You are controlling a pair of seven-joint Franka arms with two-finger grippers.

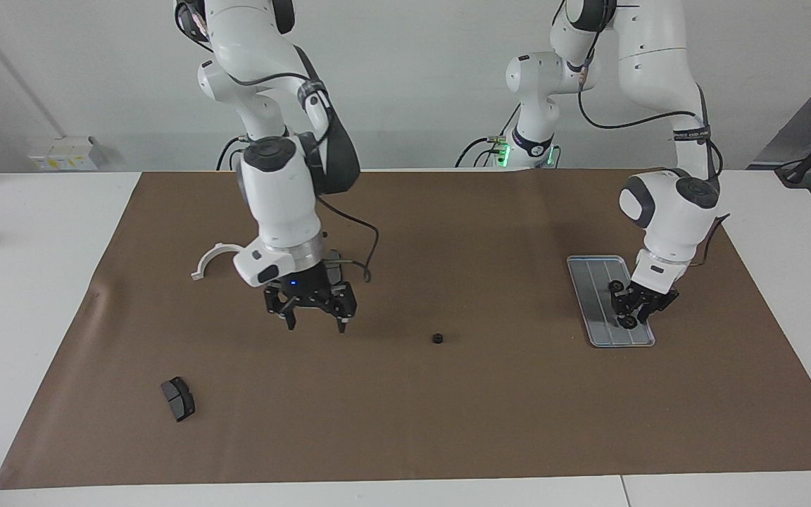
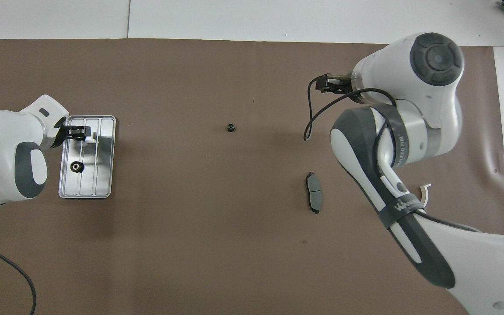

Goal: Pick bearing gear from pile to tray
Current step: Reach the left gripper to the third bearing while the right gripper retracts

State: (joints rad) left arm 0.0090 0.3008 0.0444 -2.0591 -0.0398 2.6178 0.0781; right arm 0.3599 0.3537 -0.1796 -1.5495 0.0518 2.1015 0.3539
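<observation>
Fingers on my right gripper are hanging apart, empty; my left gripper is hovering over the tray. I am guessing the bearing gear is tiny, hard, rolly: pinch its rim.

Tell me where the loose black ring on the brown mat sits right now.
The black ring lies alone mid-mat, between the tray and the right gripper.

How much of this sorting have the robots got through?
Done: one small black ring lies in the flat silver-grey metal tray.
In hand: the left gripper hangs over the tray; whether it holds anything I cannot tell. The right gripper is open and empty over the brown mat.
Left: a second black ring sits loose on the mat mid-table.
</observation>
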